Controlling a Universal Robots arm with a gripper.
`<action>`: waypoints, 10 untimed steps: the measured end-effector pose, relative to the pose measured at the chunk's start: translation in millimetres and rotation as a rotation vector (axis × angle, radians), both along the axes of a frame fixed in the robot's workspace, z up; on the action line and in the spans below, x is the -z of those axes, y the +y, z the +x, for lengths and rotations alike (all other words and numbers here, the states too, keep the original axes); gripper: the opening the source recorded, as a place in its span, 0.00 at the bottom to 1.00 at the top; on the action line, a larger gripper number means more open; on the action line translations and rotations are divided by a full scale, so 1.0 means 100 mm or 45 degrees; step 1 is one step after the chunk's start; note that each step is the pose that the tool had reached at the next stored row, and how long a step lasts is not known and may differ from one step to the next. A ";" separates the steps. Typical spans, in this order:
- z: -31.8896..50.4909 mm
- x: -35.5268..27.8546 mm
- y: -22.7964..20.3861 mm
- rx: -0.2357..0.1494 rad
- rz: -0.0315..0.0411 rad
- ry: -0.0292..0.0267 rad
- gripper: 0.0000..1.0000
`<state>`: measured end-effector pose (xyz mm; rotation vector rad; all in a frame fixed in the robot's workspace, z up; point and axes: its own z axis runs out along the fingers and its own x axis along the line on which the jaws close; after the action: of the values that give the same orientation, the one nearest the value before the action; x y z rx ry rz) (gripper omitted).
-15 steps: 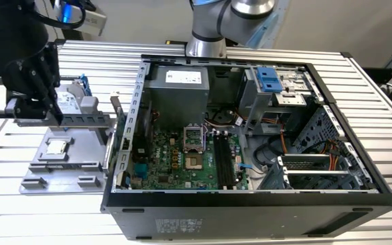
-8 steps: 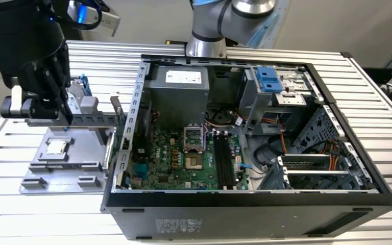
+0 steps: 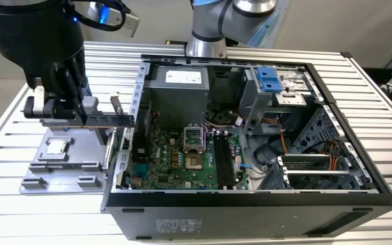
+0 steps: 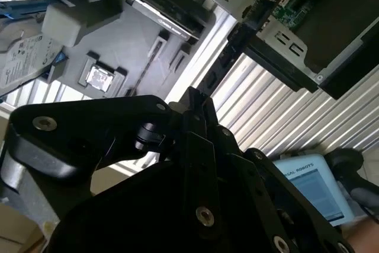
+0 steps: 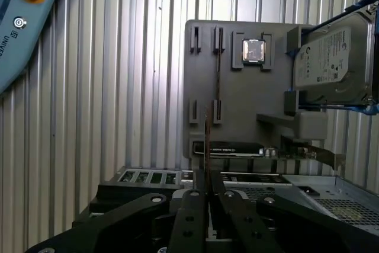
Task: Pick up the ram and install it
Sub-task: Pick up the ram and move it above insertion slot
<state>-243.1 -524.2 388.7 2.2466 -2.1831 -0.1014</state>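
My gripper (image 3: 72, 113) is shut on the ram (image 3: 111, 120), a long dark stick held level above the grey holder tray (image 3: 73, 163), just off the open computer case's wall on the exterior view's left. In the first wrist view the ram (image 5: 206, 140) shows edge-on as a thin line rising from between the black fingers (image 5: 192, 205). Beyond it lies the tray's narrow slot (image 5: 217, 81), with another ram stick in it. The motherboard (image 3: 175, 158) lies inside the case, with its long black memory slots (image 3: 226, 161) further toward the exterior view's right.
On the tray sit a square silver-topped processor chip (image 5: 253, 51) and a silver hard drive (image 5: 331, 63) in a blue frame. The case's metal wall (image 3: 124, 148) stands between tray and motherboard. Drive cages (image 3: 277, 87) and cables (image 3: 277, 153) crowd the case's other side. A pendant (image 5: 23, 22) lies on the slatted table.
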 end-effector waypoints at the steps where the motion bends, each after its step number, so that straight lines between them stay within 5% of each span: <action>1: 0.024 0.000 0.000 0.000 -0.0001 0.0005 0.00; 10: 0.217 -0.001 0.000 0.000 -0.0001 0.0010 0.00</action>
<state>-221.3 -524.2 388.8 2.2461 -2.1827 -0.1021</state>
